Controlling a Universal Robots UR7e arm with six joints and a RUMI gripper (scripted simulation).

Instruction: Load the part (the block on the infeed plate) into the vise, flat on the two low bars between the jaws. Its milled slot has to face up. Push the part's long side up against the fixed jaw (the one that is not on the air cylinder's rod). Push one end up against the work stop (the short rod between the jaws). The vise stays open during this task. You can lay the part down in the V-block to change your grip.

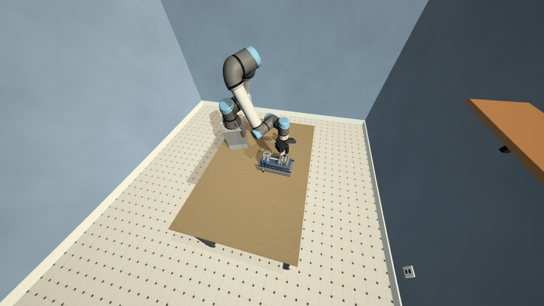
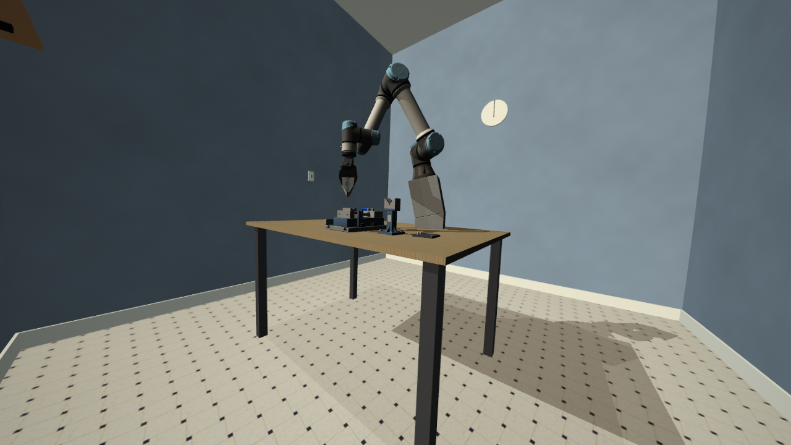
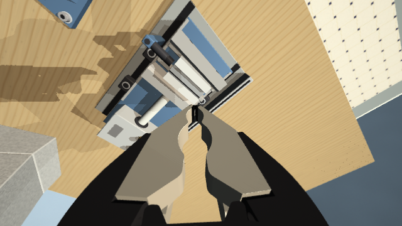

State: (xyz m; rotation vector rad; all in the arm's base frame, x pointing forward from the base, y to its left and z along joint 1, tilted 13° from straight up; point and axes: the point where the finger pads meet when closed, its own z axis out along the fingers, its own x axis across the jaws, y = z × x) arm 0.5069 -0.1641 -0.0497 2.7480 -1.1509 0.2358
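Note:
My gripper (image 1: 282,153) (image 2: 348,194) (image 3: 195,106) is shut, with nothing between the fingertips. It hangs above the open vise (image 1: 276,163) (image 2: 353,222). In the wrist view, a block that looks like the part (image 3: 193,75) lies between the jaws. It shows two pale strips with a groove between them, facing up. The fixed jaw (image 3: 200,61) is on its upper right side, with a thin dark line between. The moving jaw (image 3: 161,80) is on the other side. The work stop (image 3: 163,54) ends close to the block's end; I cannot tell whether they touch. The low bars are mostly hidden.
The V-block (image 2: 392,204) stands on its post beside the vise. The flat infeed plate (image 2: 426,235) lies near the table edge, with no block visible on it. The air cylinder's rod (image 3: 154,111) runs to the moving jaw. The arm's pedestal (image 1: 235,138) stands behind the table's left side.

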